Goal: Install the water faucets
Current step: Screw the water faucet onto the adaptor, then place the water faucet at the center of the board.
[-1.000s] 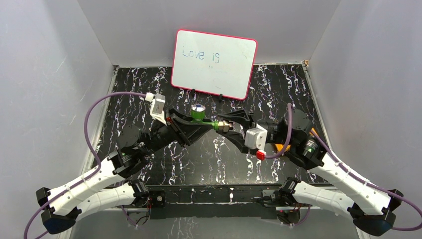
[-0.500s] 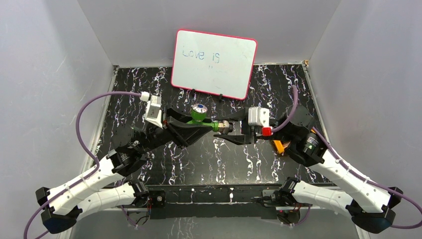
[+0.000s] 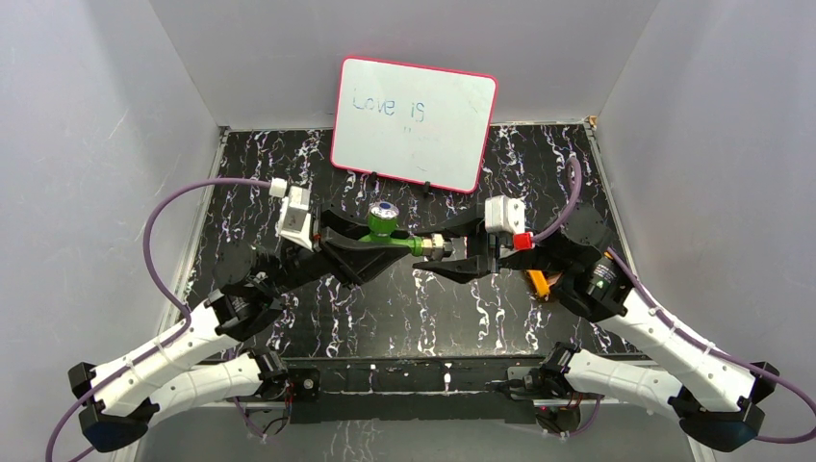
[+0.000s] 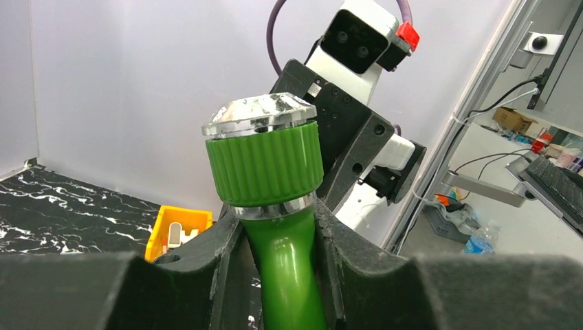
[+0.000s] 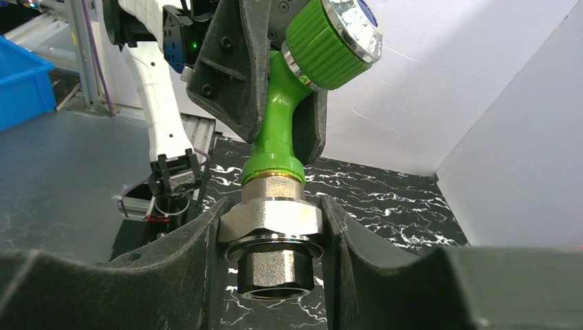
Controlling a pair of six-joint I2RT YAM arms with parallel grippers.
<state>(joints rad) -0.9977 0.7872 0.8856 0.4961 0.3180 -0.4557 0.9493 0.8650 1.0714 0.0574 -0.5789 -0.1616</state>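
While held above the table (image 3: 423, 308) at mid-frame, gripped from both sides. Far left: open marbled surface between the side wall and the left arm. Lower centre: more open surface, down to the near edge.

Left of centre: left gripper (image 3: 377, 246) clenched on the green neck of the faucet (image 3: 389, 233), just under the ribbed knob. Right of that: right gripper (image 3: 445, 252) closed on the hexagonal nut of the metal end fitting (image 3: 435, 244), pads against its flats.

Upper centre: whiteboard (image 3: 414, 123) standing at the back edge, near the knob but apart from it. Right of centre: orange tray (image 3: 539, 283), partly hidden under the right arm.

Compared with one second ago: left wrist drawn slightly leftward; faucet in nearly the same spot; right wrist rolled over, white camera housing now above the fingers instead of below.

Long axis almost level across the frame, dipping slightly rightward. Fitting end pointing right, knob facing up toward the overhead camera.
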